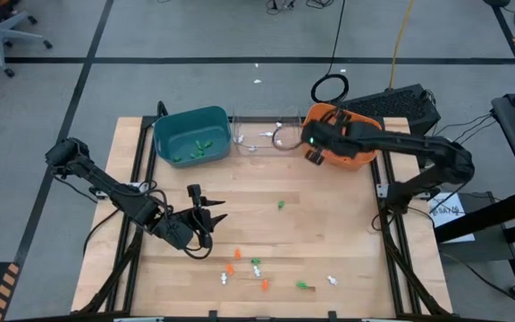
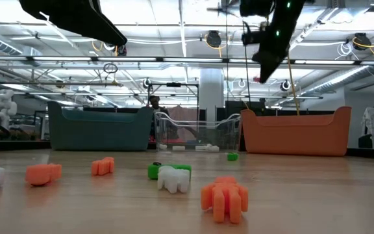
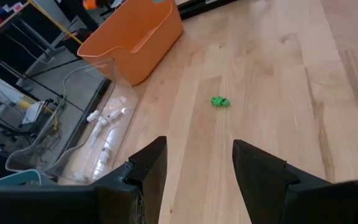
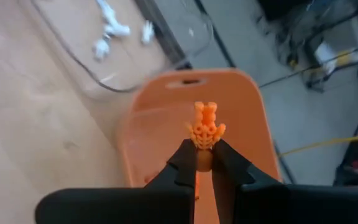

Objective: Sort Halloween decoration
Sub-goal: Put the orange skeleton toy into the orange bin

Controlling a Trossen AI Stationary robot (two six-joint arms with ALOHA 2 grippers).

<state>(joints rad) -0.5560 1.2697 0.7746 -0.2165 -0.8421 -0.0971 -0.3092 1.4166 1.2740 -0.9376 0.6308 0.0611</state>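
Wooden bench (image 1: 329,241) under you carries three bins along its far edge: teal bin (image 1: 191,136), clear bin (image 1: 262,134), orange bin (image 1: 340,148). Your right jaws (image 4: 204,160) are closed on an orange trinket (image 4: 206,128), and the right wrist view shows them hanging directly above the orange bin's (image 4: 229,124) open mouth, so the coming release turns on that one fact: the bin lies straight below the piece, not off to a side. The trinket's long axis runs in line with the jaws, its spread end pointing away from the fingertips, down toward the bin.

Your left jaws (image 3: 194,168) stand open and empty over the near-left part of the bench. A lone green trinket (image 3: 220,101) lies ahead of them toward the bins, well apart; its long axis lies roughly across the jaw line. Your left arm is plainly the nearer one to it, and to the scatter of orange, white and green pieces (image 1: 257,266) near the front edge.
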